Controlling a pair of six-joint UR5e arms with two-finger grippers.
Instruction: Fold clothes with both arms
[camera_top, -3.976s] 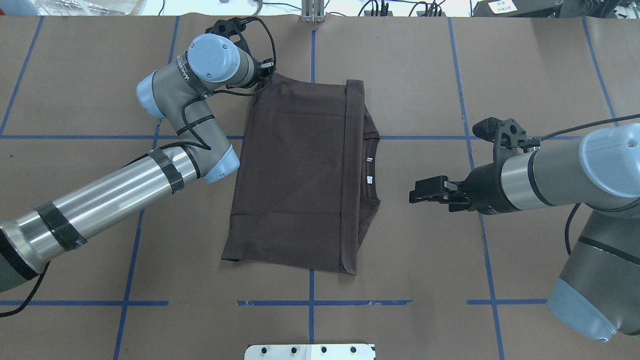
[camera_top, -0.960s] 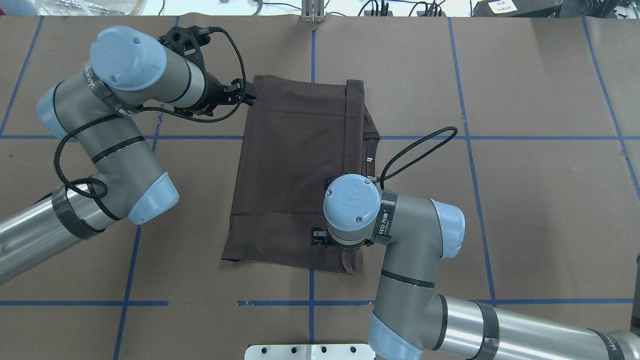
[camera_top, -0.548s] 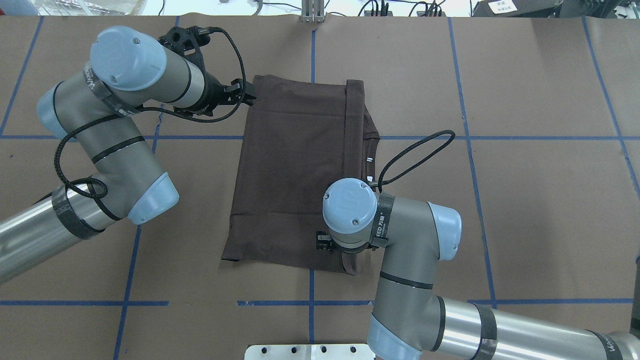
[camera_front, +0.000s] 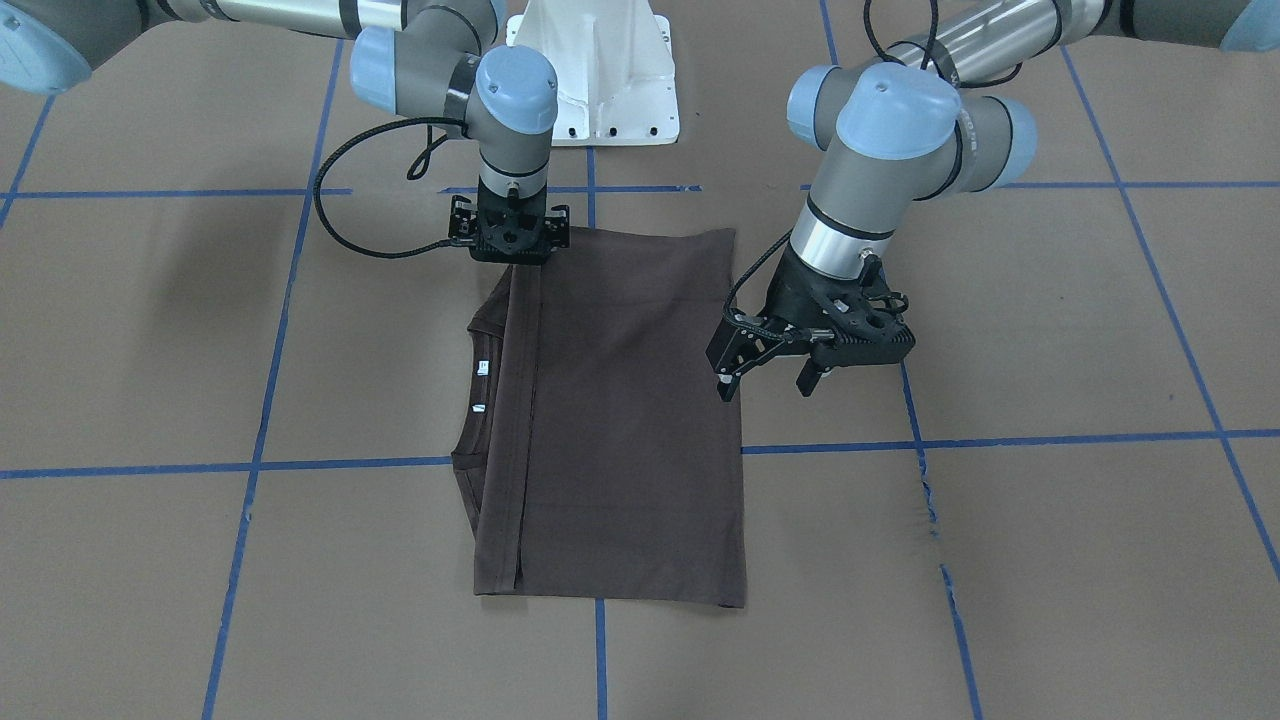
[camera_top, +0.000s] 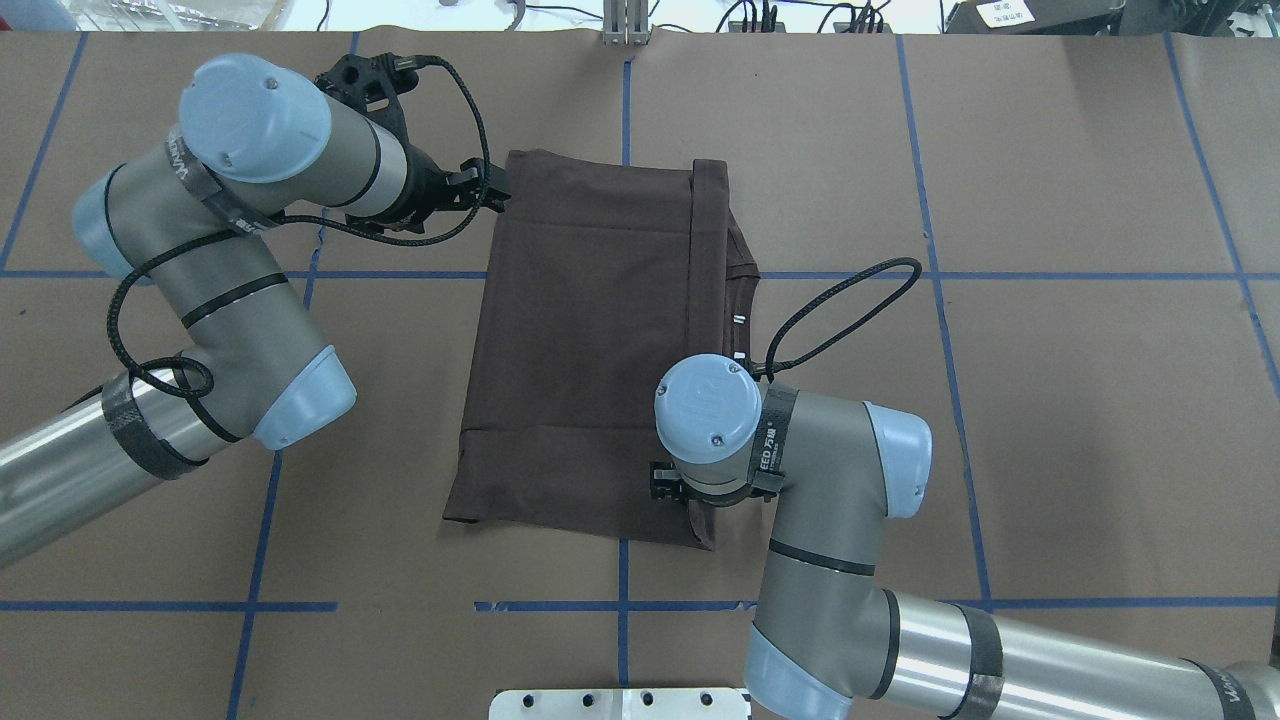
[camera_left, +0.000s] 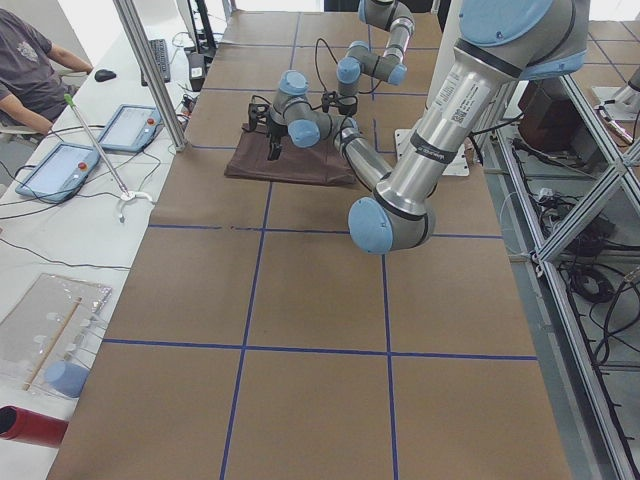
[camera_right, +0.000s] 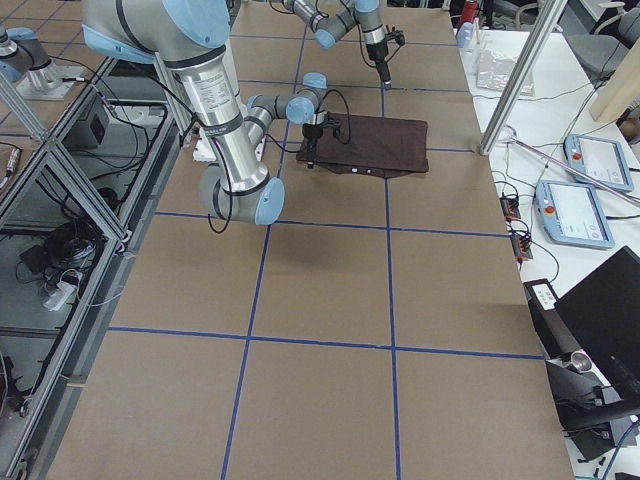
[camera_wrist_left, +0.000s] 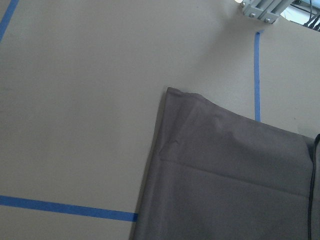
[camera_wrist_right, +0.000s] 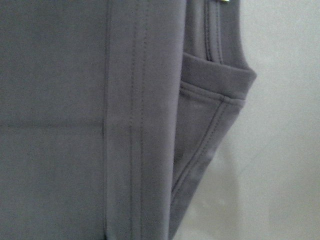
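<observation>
A dark brown-grey short-sleeved T-shirt of thin soft fabric (camera_top: 590, 340) lies flat on the brown paper-covered counter (camera_top: 1050, 420). It is folded into a long rectangle and sits between the two arms. Its round ribbed collar (camera_top: 745, 266) shows a little from under the folded layer on the robot's right side, and two small pale labels are just beside it. Blue tape lines (camera_top: 1000, 275) cross the counter, and some of them run under the shirt.

The left arm's black two-finger tool (camera_front: 764, 388) hangs above the counter at the shirt's left edge. Its fingers are wide apart and hold nothing. The left wrist camera looks down on a corner of the shirt from well above.

The right arm's black two-finger tool (camera_front: 511, 256) points straight down at the shirt's corner nearest the robot, on the long folded band. Its fingers are wide apart and not gripping the fabric. The right wrist camera shows the seams very close.
</observation>
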